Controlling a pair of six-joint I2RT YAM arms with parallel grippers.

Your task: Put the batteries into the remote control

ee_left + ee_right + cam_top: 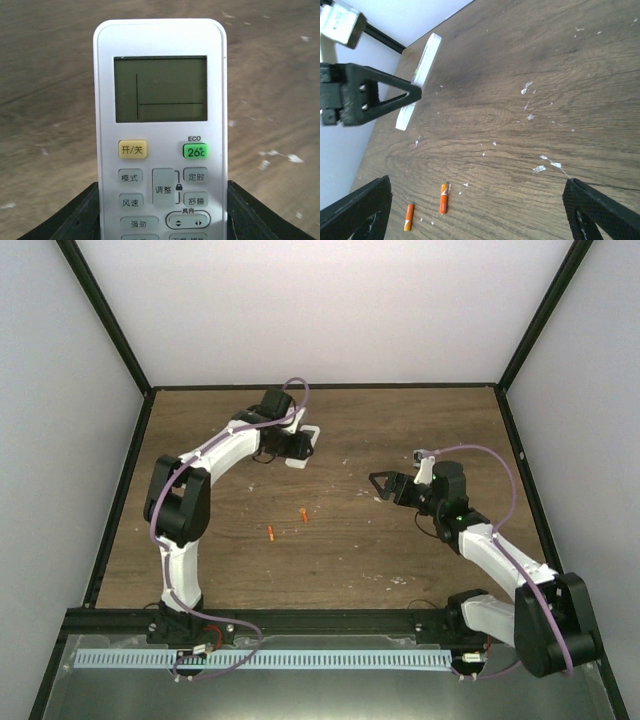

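My left gripper [162,222] is shut on the remote control [160,100], a white slab whose dark display and buttons face the left wrist camera, with a black finger on each side edge. In the top view the remote control [305,443] is held at the back of the table, left of centre. The right wrist view shows the remote control [427,57] edge-on beside a black left finger [375,95]. The two orange batteries [271,533] [304,514] lie apart on the wood. My right gripper [385,485] hangs open and empty, right of the batteries [443,198] [408,217].
Pale specks [527,87] are scattered over the brown wooden table [400,550]. White walls and a black frame rail [320,387] bound the table at the back and sides. A metal rail [300,658] runs along the near edge by the arm bases.
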